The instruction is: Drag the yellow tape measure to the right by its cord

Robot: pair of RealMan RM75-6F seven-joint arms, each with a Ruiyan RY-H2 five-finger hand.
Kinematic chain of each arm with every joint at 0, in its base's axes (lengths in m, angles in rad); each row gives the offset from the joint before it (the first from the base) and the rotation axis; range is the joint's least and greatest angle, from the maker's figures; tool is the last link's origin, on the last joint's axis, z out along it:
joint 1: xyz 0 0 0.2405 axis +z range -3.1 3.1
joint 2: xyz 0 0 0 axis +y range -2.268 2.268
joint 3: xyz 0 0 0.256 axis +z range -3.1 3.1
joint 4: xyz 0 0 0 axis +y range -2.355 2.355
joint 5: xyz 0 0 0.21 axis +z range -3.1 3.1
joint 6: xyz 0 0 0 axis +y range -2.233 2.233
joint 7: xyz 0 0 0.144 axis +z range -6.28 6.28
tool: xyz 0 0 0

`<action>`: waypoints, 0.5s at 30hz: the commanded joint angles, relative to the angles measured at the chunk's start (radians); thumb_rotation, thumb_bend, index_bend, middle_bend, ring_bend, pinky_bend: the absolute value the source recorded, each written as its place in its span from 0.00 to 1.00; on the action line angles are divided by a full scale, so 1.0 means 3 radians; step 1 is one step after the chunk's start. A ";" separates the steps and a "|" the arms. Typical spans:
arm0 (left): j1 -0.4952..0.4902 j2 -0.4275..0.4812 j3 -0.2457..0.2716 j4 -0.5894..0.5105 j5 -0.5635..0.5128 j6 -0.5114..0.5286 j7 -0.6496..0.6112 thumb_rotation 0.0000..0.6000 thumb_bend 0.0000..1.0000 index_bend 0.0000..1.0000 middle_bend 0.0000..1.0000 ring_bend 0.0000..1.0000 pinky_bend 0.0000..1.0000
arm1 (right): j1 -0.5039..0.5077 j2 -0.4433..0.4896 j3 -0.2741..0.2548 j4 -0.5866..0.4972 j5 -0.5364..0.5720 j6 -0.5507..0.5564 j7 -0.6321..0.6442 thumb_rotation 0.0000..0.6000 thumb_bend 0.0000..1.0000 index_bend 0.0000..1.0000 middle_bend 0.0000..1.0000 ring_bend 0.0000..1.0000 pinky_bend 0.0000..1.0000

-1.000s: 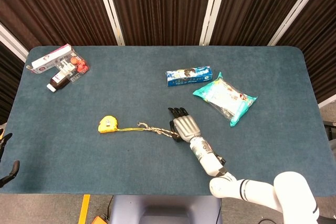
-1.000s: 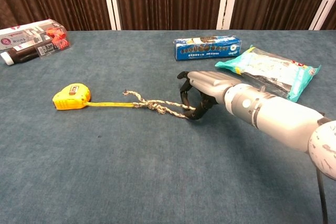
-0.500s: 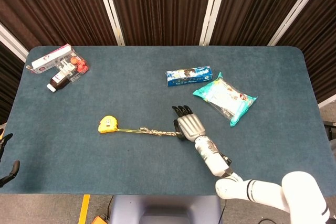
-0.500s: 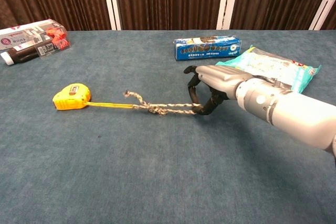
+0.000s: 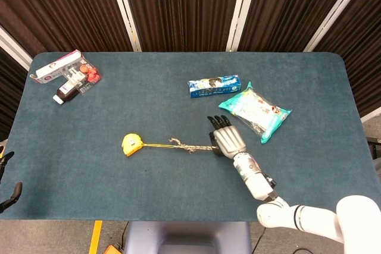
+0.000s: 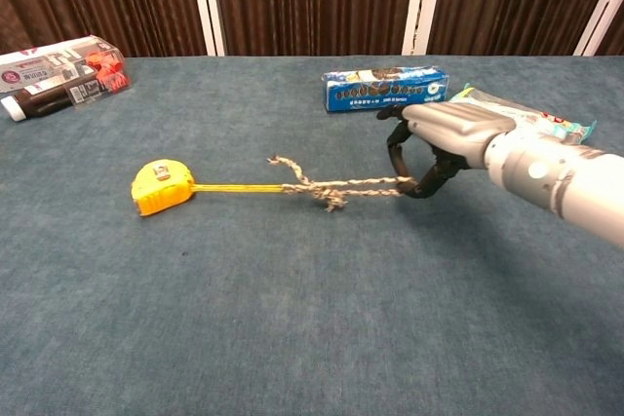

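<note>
The yellow tape measure (image 5: 131, 144) (image 6: 162, 187) lies on the blue table, left of centre. A short stretch of yellow tape runs from it to a braided cord (image 5: 191, 147) (image 6: 341, 188) that is pulled straight toward the right. My right hand (image 5: 225, 140) (image 6: 441, 137) pinches the cord's right end just above the table, with the palm facing down. The left hand shows only at the left edge of the head view.
A blue biscuit pack (image 5: 214, 85) (image 6: 386, 88) and a teal snack bag (image 5: 255, 110) (image 6: 517, 122) lie just behind and to the right of my right hand. A medicine box and bottle (image 5: 66, 75) (image 6: 58, 73) sit at the far left corner.
My right hand has moved to the right with the cord. The cord drew taut and the tape measure slid right after it, turning slightly.
</note>
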 commanded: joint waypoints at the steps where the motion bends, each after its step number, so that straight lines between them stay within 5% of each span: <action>1: 0.0002 -0.0003 0.0000 -0.0002 0.0005 0.0008 0.0006 1.00 0.43 0.12 0.00 0.00 0.10 | -0.0065 0.0117 -0.0031 -0.0066 -0.0034 0.0059 0.0005 1.00 0.53 0.81 0.15 0.07 0.00; 15: -0.0009 0.0001 -0.0008 -0.0010 0.0014 0.0002 0.0018 1.00 0.43 0.12 0.00 0.00 0.10 | -0.0581 0.0892 -0.0270 -0.0456 -0.0383 0.0553 0.0230 1.00 0.53 0.82 0.15 0.07 0.00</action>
